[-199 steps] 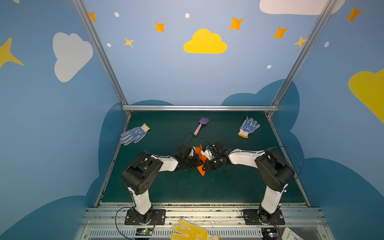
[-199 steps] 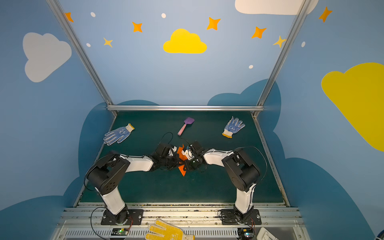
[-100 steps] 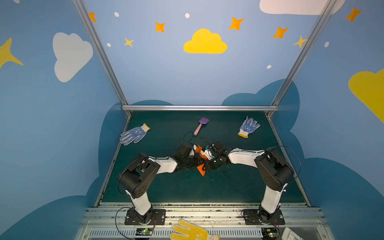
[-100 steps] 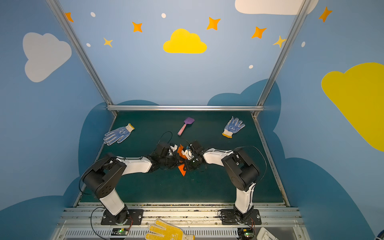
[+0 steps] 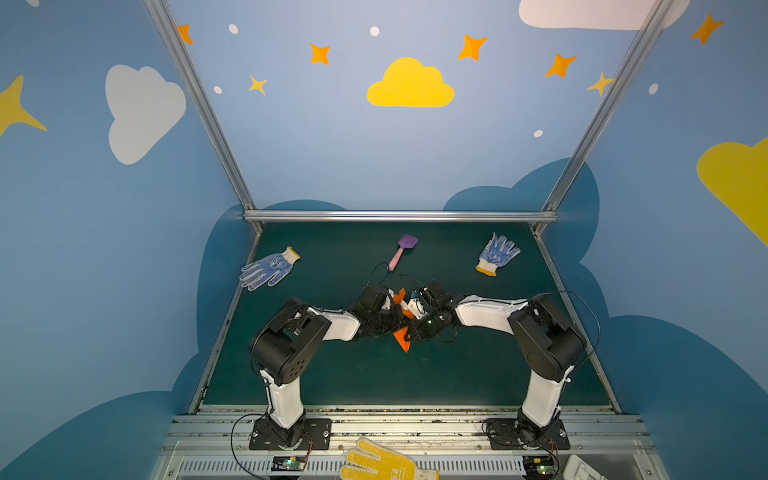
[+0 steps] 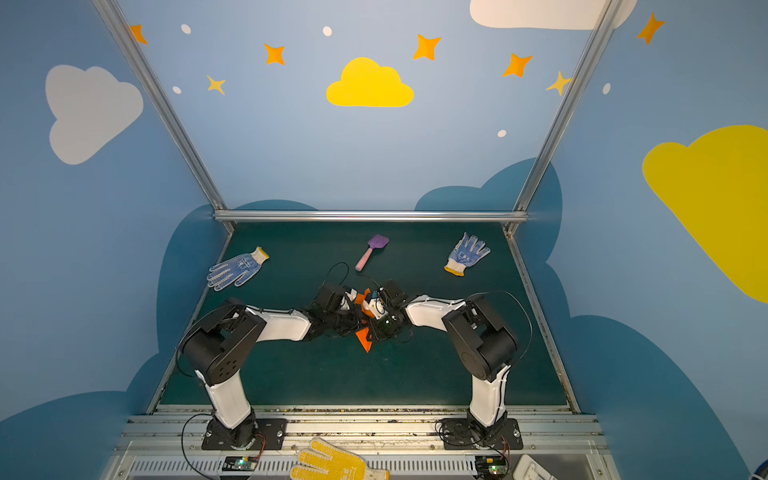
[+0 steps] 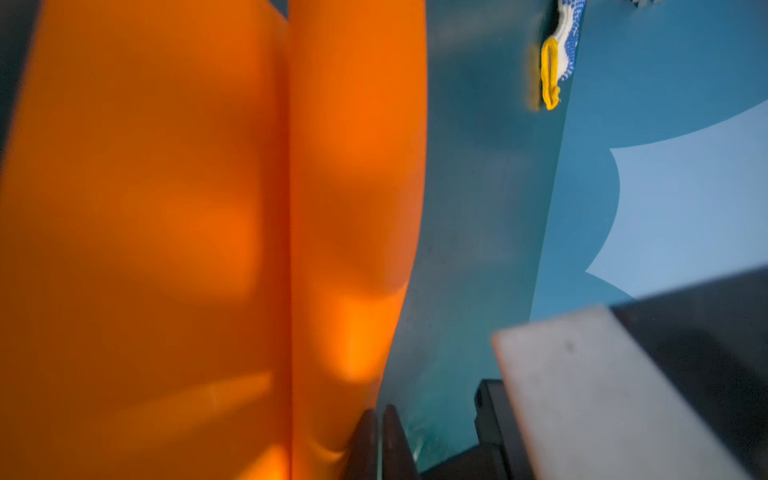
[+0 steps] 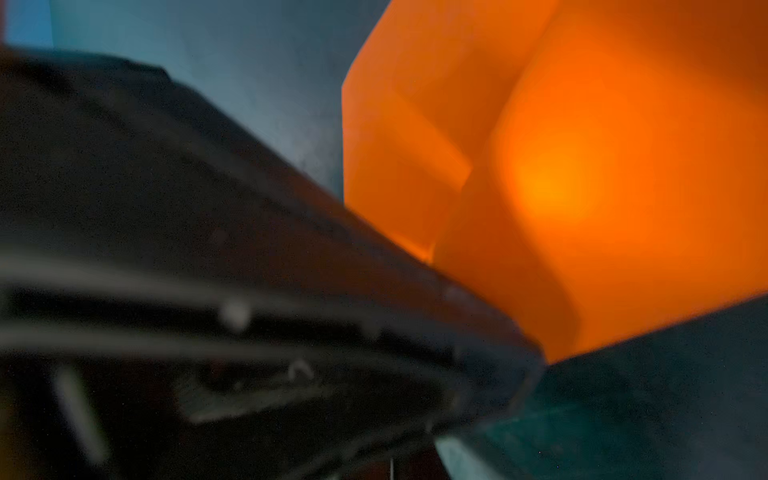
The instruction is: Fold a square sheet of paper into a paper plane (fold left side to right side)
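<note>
Centrally, orange paper, sharply creased lengthwise, layered folds, pointed tip, translucent glow

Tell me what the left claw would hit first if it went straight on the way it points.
Probably the orange paper: its bulging edge crosses just ahead of the shut left claw. In a top view the right arm's wrist sits right behind it. Depth is blurred, so I'm unsure.

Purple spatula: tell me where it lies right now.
In both top views the purple spatula lies mid-back on the green mat, between the left glove and the right glove.
</note>
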{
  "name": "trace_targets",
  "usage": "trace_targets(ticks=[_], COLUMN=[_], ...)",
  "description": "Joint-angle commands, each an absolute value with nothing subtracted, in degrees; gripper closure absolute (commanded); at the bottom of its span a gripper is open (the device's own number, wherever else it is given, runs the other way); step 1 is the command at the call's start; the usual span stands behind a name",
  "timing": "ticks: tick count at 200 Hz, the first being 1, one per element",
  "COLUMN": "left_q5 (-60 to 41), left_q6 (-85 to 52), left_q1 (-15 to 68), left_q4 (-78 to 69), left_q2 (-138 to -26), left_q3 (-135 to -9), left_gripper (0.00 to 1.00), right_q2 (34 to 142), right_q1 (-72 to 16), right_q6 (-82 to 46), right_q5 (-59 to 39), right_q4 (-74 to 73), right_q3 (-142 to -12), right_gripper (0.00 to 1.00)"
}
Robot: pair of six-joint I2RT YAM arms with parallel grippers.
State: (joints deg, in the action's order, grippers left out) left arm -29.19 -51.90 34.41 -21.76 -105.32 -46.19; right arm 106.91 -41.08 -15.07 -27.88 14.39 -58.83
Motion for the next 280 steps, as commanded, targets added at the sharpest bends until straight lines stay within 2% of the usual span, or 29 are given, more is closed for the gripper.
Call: trace_targets(ticks=[1, 29, 69, 105, 129, 183, 220, 243, 264, 280], left_q5=[-27.3, -27.4, -26.8, -24.7, -22.9, -20.1, -19.9, -20.0, -20.0, -20.0], left_q6=[-50.5, -50.2, -50.4, -51.4, -52.5, -53.9, -54.0, -54.0, -54.0, -54.0], left_q1=[33.6, 33.4, 33.3, 33.4, 33.4, 33.8, 33.8, 33.9, 33.9, 33.8], left_q4=[-21.9, -21.9, -22.6, -22.8, -22.7, -21.8, -21.5, -21.6, -21.4, -21.4], left_q2=[-107.0, -108.5, -108.5, -106.6, -104.9, -102.5, -102.6, -102.8, -102.6, -102.3], left_q3=[-46.9, -47.1, -45.7, -43.8, -42.7, -41.4, -41.6, -41.6, -41.6, -41.5], left_gripper=[0.92, 0.93, 0.94, 0.95, 0.95, 0.95, 0.96, 0.96, 0.96, 0.96], right_q2=[110.0, 109.9, 108.3, 104.1, 102.1, 101.3, 101.6, 103.0, 104.3, 104.8], right_q1=[-41.7, -41.7, -41.8, -41.7, -41.7, -42.3, -44.8, -45.8, -46.3, -46.3], right_q6=[-14.1, -14.0, -13.5, -13.9, -14.9, -17.7, -19.0, -19.5, -19.6, -19.7], right_q5=[-26.2, -26.6, -27.1, -26.2, -25.3, -25.5, -24.4, -22.4, -19.5, -18.0], right_q4=[15.7, 16.4, 18.5, 20.2, 20.3, 18.7, 18.1, 18.4, 19.5, 20.1], right_q3=[-58.5, -59.2, -60.8, -60.9, -60.1, -59.1, -59.7, -60.4, -61.2, -61.5], right_gripper=[1.00, 1.00, 0.80, 0.72, 0.72, 0.78, 0.67, 0.66, 0.71, 0.82])
